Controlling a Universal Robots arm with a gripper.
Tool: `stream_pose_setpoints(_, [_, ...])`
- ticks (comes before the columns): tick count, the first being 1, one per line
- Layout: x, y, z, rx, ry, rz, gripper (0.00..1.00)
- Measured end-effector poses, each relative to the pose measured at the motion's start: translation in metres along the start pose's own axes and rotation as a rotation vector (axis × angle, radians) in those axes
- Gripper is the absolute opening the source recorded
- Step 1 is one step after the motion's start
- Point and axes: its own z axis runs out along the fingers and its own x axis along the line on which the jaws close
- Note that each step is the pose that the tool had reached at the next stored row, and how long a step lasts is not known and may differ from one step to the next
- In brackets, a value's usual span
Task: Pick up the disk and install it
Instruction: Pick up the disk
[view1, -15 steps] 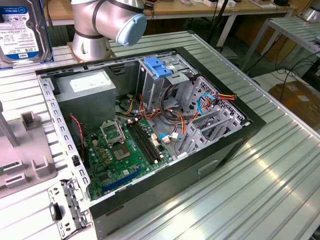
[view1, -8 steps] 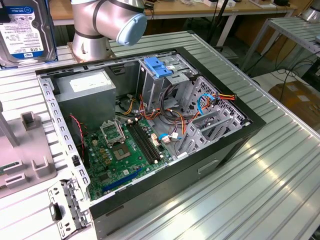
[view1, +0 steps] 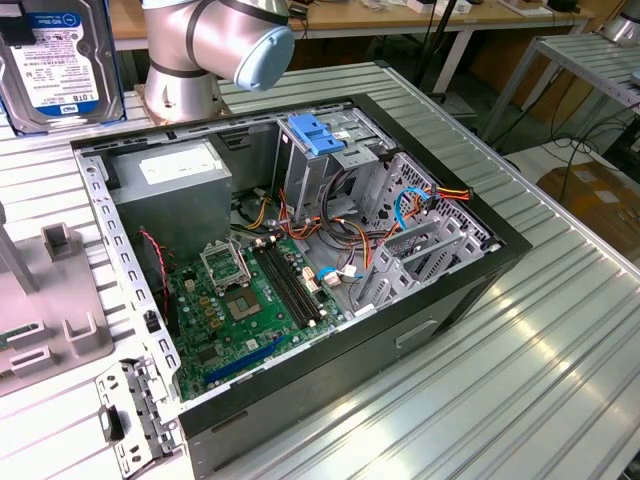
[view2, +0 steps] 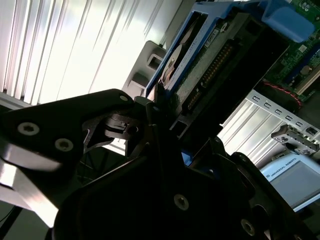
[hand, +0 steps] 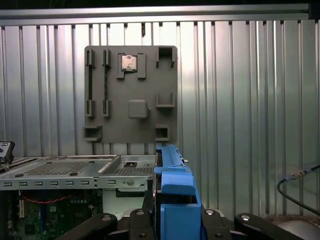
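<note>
Your gripper is clamped shut on the disk. In the first wrist view the disk's blue rail sits squeezed right between the two black jaws. The second wrist view backs that up, with the connector edge of the disk poking out past the gripper. The whole thing is held up off the desk.

Out beyond the gripper there's a grey fixture plate lying flat on the desk, with a CPU chip parked in one of its pockets. The open PC case sits just off to one side of the gripper, and you can see the motherboard inside. In the exterior view the disk faces label-out, well apart from the light-blue plastic clip in the case.
</note>
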Motion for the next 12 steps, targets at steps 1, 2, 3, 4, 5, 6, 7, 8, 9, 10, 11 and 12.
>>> stream_pose_setpoints(1, [0.0001, -0.0011, 0.0000, 0.0000, 0.0000, 0.000, 0.36])
stream_pose_setpoints(2, [0.0002, -0.0024, 0.0000, 0.0000, 0.0000, 0.000, 0.36])
stream_pose_setpoints(3, [0.0002, -0.0035, 0.0000, 0.0000, 0.0000, 0.000, 0.36])
stream_pose_setpoints(4, [0.0003, -0.0048, 0.0000, 0.0000, 0.0000, 0.000, 0.36])
stream_pose_setpoints(5, [0.0004, -0.0060, 0.0000, -0.0001, 0.0000, 0.000, 0.36])
stream_pose_setpoints(6, [0.0004, -0.0073, 0.0000, 0.0000, 0.0000, 0.000, 0.36])
stream_pose_setpoints(7, [0.0005, -0.0085, 0.0000, 0.0000, 0.0000, 0.000, 0.36])
stream_pose_setpoints(8, [0.0005, -0.0098, 0.0001, 0.0000, 0.0000, 0.000, 0.36])
stream_pose_setpoints(9, [0.0006, -0.0112, 0.0000, 0.0000, 0.0000, 0.000, 0.36])
stream_pose_setpoints(10, [0.0006, -0.0125, 0.0000, -0.0001, 0.0001, 0.000, 0.36])
stream_pose_setpoints(11, [0.0007, -0.0139, 0.0000, 0.0000, 0.0000, 0.000, 0.36])
stream_pose_setpoints(12, [0.0007, -0.0162, 0.0001, -0.0001, 0.0000, 0.000, 0.36])
